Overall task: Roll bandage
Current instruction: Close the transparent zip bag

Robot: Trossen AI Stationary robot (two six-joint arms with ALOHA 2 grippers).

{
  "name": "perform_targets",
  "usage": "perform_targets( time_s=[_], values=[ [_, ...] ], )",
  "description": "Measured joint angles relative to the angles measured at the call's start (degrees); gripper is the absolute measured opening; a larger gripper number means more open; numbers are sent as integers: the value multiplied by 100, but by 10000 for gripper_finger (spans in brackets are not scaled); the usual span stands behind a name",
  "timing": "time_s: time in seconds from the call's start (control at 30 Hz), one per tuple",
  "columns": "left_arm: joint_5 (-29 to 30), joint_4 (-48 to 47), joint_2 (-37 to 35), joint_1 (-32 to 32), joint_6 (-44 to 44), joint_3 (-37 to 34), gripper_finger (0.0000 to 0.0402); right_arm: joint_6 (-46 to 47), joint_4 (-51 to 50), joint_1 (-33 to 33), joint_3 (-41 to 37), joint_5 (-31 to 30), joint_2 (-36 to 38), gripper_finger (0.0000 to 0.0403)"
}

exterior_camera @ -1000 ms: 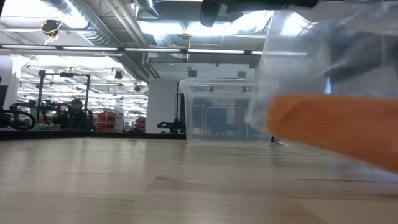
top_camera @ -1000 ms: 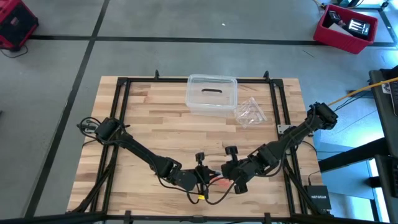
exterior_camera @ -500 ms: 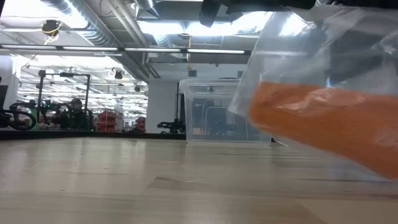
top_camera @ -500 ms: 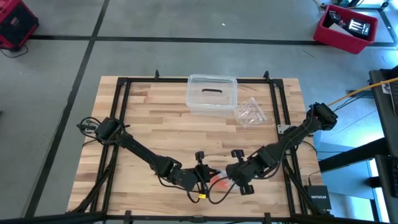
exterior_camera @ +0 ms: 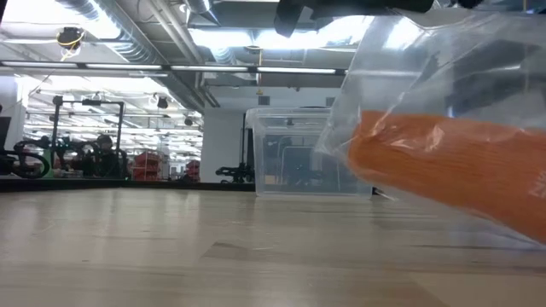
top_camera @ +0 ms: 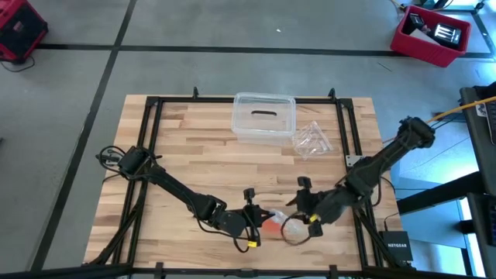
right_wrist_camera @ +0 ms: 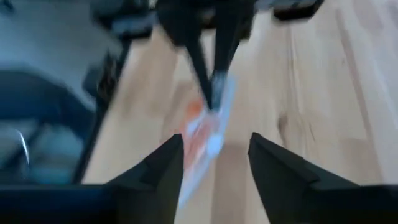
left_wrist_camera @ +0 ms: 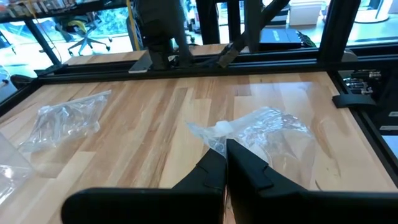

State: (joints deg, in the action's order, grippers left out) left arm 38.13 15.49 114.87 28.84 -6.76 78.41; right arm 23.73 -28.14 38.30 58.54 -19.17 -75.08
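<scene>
From above, we are seeing the left gripper pinching a clear plastic bag holding the orange bandage near the table's front edge, the right gripper just beside it. At table height, the bagged bandage is hanging above the wood. Our left wrist is showing fingers clamped on bag film; our right wrist is showing fingers spread apart, holding nothing.

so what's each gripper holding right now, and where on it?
Left gripper is shut on the top edge of the clear plastic bag holding the orange bandage roll. Right gripper is open, holding nothing.
</scene>
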Motion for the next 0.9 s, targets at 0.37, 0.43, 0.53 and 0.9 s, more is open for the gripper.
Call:
perform_targets(
  time_s=[0.37,0.43,0.53,0.9],
  values=[
    [-2,11,0,0,19,0,0,740,3221,-234,-2035,343,130,182],
    [-2,11,0,0,22,0,0,752,3304,-234,-2043,421,132,172],
    [-2,16,0,0,-5,0,0,745,3348,-234,-2052,473,128,156],
    [-8,15,0,4,-95,0,0,751,3573,-234,-2052,718,-8,89]
  ],
)
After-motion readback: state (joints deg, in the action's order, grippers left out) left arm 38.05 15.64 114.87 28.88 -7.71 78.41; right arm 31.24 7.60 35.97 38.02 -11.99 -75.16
